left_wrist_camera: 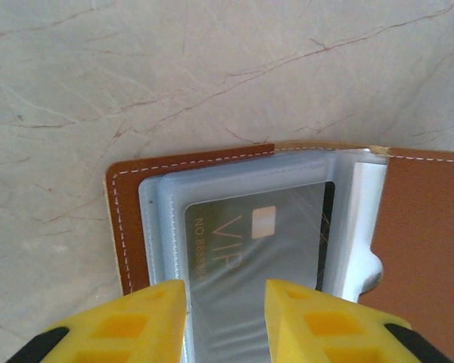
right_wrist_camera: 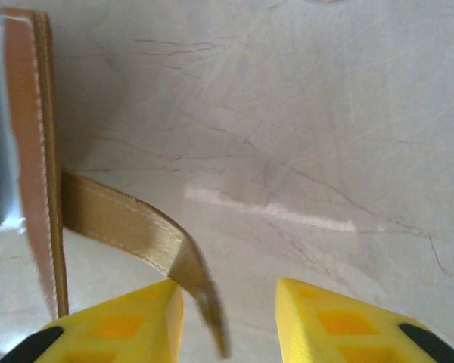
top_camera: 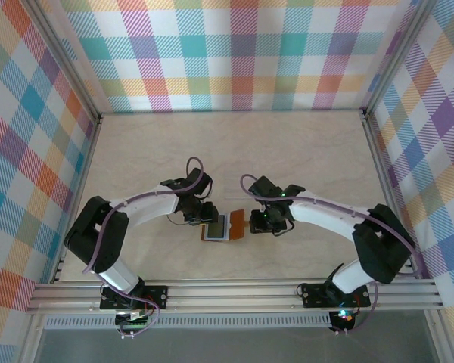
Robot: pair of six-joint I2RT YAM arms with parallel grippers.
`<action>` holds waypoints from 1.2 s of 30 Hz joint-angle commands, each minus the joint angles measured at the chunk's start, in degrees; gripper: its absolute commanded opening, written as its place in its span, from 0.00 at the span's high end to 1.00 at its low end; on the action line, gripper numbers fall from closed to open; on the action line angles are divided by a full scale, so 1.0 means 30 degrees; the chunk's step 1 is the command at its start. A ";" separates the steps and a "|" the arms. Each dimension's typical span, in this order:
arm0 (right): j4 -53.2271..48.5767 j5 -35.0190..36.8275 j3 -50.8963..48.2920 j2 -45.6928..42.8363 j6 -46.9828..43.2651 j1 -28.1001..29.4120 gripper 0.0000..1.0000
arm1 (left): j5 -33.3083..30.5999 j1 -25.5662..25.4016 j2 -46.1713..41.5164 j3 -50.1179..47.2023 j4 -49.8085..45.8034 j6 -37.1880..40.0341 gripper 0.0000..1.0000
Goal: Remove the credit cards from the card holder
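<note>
Left tool (left_wrist_camera: 225, 327): jaws parted, nothing clamped. Its yellow fingers (left_wrist_camera: 140, 324) stand over the near end of a clear sleeve (left_wrist_camera: 163, 219), and the gap between them sits above the card (left_wrist_camera: 246, 238).

Right tool (right_wrist_camera: 228, 325): jaws parted as well. The tab (right_wrist_camera: 129, 223) curls into the gap, loose, perhaps brushing the finger on the holder side; not gripped.

Holder (top_camera: 224, 227): open flat on the worktop (top_camera: 227, 151), centre, toward the near side, between the two tools. The card is dark with gold "VIP" lettering and lies fully inside the sleeve. No card is out yet.

Risks (judgement):
- Closing the left tool here would likely pinch sleeve and card together, so the holder lifts instead of the card sliding free.
- With the tab unheld, nothing anchors the holder; a pull could drag it or fold the cover over.
- Slick sleeve, thin card: the fingers may slip.

Views:
- Left wrist gives the lettering and the stacked sleeves; from the top these blur into a pale patch on brown.
- Right wrist gives the tab and the stitched cover edge.
- Top gives how both arms flank the holder.
</note>
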 commanded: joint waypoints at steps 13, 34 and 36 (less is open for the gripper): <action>-0.1403 -0.3359 0.5183 -0.2160 0.1031 0.0288 0.57 | -0.0134 0.0103 -0.0226 0.0644 -0.1327 0.0918 0.69; 0.2442 -0.5203 0.3086 0.4380 0.2137 0.0815 0.69 | -0.0792 0.0630 -0.0360 -0.0591 -0.1384 0.0753 0.76; 0.2291 -0.4705 0.3166 0.4737 0.1882 0.0758 0.70 | -0.0792 0.0630 -0.0119 -0.0648 -0.1345 0.0764 0.78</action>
